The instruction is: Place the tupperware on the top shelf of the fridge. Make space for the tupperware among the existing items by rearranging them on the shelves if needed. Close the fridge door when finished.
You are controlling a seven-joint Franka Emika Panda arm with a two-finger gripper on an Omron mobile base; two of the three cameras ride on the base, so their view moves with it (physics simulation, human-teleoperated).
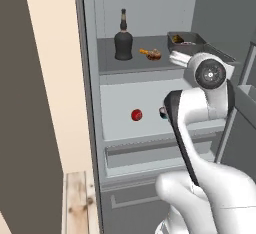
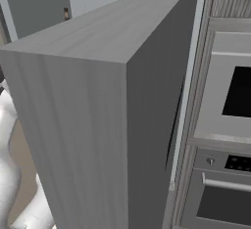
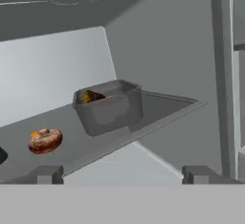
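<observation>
The fridge (image 1: pixel 90 78) stands open. On its dark top shelf (image 1: pixel 107 58) a grey tupperware (image 1: pixel 185 39) sits at the right end, with some food inside. In the hand view the tupperware (image 3: pixel 109 106) rests on the top shelf (image 3: pixel 158 108), a little ahead of my gripper (image 3: pixel 124 174). The gripper is open, fingertips wide apart, nothing between them. My white hand (image 1: pixel 178 58) hovers at the shelf's front right. A dark bottle (image 1: pixel 123 40) and an orange-brown food piece (image 1: pixel 151 53) share that shelf. The fridge door (image 2: pixel 98 125) is swung open.
On the paler lower shelf (image 1: pixel 120 98) lie a red fruit (image 1: pixel 136 114) and a tiny dark cup (image 1: pixel 162 112), half hidden by my arm. Drawer fronts (image 1: pixel 140 153) sit below. Door bins (image 1: pixel 245 98) jut in at right. Wall ovens (image 2: pixel 230 101) stand beyond the door.
</observation>
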